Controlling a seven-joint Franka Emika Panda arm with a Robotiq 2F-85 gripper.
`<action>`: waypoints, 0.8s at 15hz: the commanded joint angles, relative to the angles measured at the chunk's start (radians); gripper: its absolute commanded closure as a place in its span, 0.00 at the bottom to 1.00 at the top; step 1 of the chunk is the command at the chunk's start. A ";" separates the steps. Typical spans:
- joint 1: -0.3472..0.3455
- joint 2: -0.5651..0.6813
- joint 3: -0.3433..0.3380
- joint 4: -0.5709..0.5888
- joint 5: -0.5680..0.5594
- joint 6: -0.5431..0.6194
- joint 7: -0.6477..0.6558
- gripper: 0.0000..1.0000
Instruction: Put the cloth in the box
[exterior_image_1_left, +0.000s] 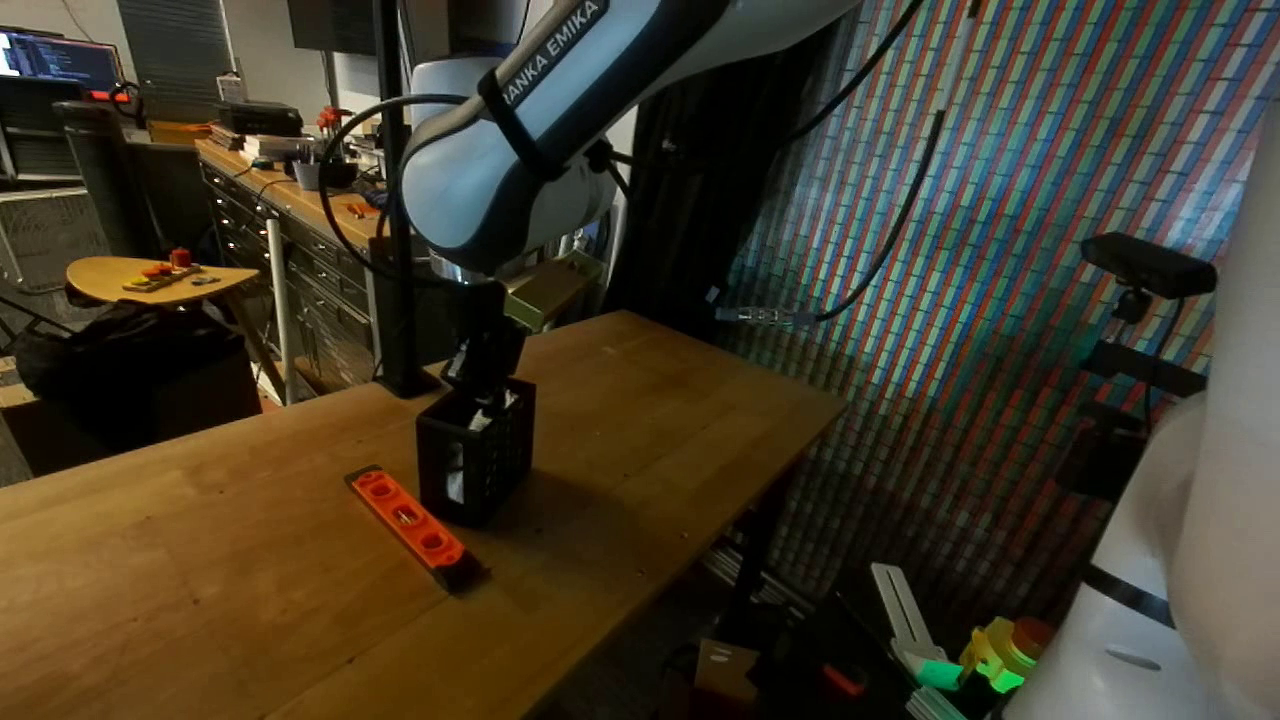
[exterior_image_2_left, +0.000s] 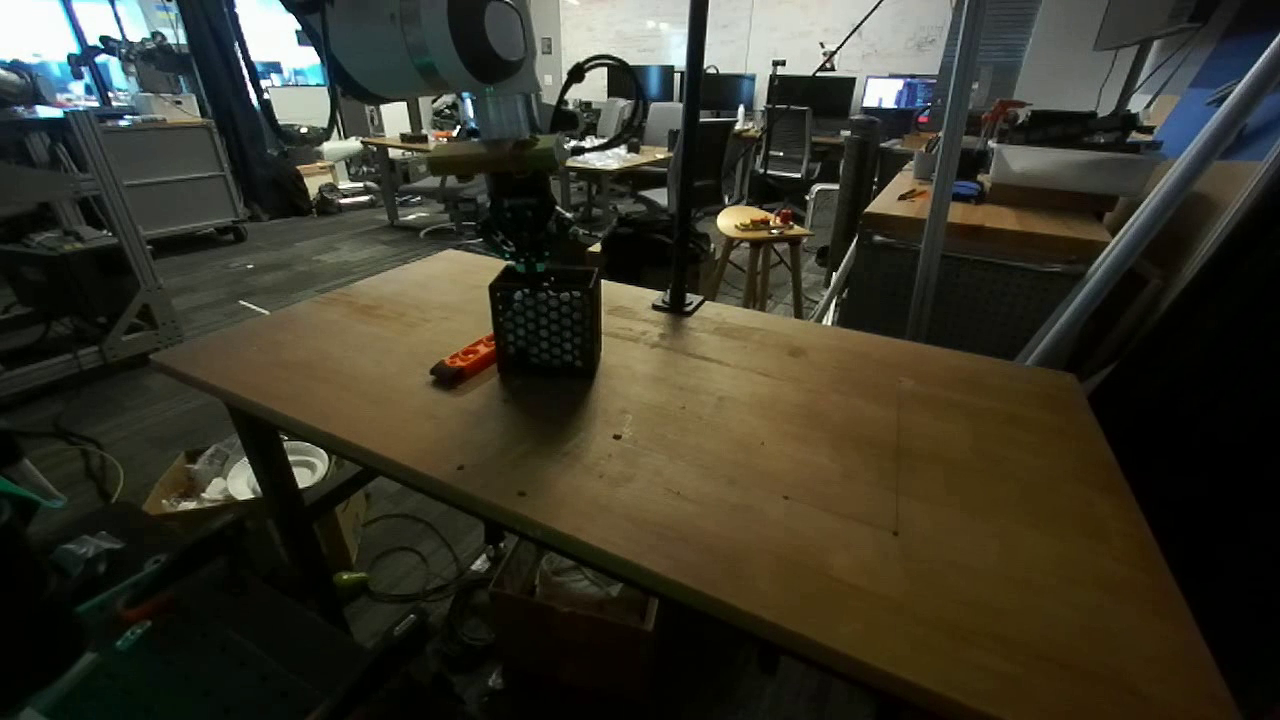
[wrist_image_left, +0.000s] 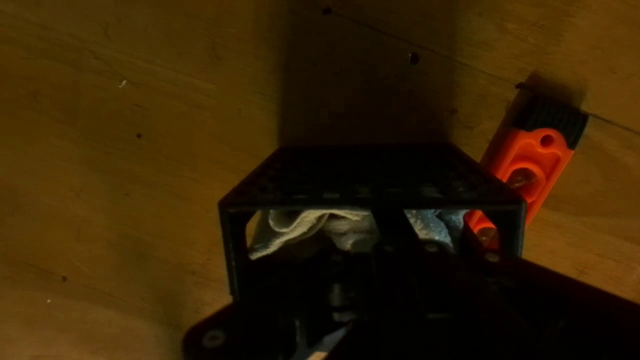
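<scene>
Cloth (wrist_image_left: 345, 230) lies bunched inside the black box (exterior_image_2_left: 548, 325) on the desk (exterior_image_2_left: 800, 450), near an orange level (exterior_image_1_left: 408, 520); the gripper (exterior_image_2_left: 530, 264) is at the box's top, pressed shut.

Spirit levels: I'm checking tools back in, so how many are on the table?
1: the orange spirit level lies on the table, beside the black box. The box's inside is partly hidden, so another there can't be ruled out.
</scene>
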 joint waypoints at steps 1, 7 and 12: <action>-0.028 0.042 -0.005 0.014 0.031 0.050 -0.053 0.98; -0.089 0.177 0.014 0.079 0.136 0.110 -0.177 0.97; -0.125 0.272 0.046 0.152 0.214 0.100 -0.264 0.98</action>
